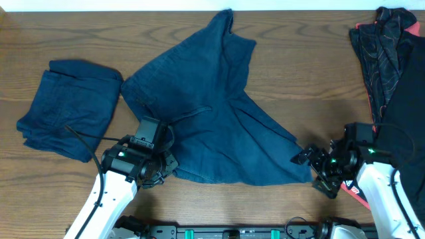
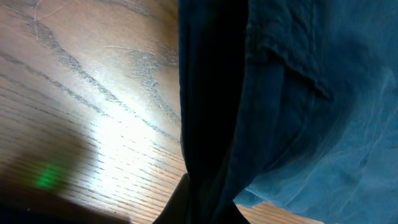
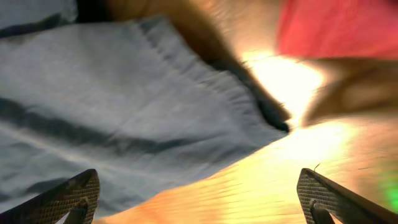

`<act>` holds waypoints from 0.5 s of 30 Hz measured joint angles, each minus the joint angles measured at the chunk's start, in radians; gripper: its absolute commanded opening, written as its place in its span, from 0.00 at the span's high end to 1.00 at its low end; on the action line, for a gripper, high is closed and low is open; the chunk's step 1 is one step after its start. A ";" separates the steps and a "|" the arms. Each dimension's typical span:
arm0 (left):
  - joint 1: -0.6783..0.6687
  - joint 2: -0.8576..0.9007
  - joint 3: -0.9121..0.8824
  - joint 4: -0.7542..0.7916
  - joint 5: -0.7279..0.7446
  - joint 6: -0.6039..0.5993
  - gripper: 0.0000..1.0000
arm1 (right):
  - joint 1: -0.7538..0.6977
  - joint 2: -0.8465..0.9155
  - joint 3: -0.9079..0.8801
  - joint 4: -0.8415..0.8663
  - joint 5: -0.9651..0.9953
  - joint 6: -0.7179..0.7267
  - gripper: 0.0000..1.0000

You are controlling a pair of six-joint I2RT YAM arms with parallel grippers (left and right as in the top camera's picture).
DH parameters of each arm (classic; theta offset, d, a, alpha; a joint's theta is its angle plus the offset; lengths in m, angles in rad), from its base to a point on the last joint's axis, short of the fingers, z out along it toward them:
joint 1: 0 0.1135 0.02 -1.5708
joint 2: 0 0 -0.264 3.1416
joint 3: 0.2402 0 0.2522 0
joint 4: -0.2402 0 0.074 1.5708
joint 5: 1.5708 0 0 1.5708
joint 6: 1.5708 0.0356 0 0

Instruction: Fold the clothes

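A large navy garment (image 1: 206, 113) of the clothes lies spread and rumpled across the middle of the table. My left gripper (image 1: 166, 166) is at its near-left edge, shut on a dark fold of the cloth (image 2: 205, 186); the fingertips show on both sides of the fold in the left wrist view. My right gripper (image 1: 312, 174) stands open at the garment's near-right corner (image 3: 261, 124). Its fingertips (image 3: 71, 196) are spread wide, with the cloth edge and bare wood between them. A second navy garment (image 1: 66, 106) lies folded at the left.
Black garments with red trim (image 1: 392, 60) are piled at the right edge, reaching down beside my right arm. A red patch (image 3: 336, 28) shows just beyond the right gripper. Wood table (image 1: 299, 73) shows between the piles.
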 measured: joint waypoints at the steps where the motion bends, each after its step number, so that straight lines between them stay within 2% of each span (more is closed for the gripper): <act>1: 0.000 0.000 0.000 0.000 0.000 0.000 0.94 | 0.000 0.000 0.000 0.001 0.023 -0.003 0.01; 9: 0.000 0.000 0.000 -0.002 0.000 0.000 0.94 | 0.000 -0.002 -0.103 0.129 0.116 -0.017 0.03; 15: 0.001 0.000 -0.001 -0.003 0.000 0.000 0.94 | -0.003 -0.034 -0.138 0.273 0.066 -0.011 0.14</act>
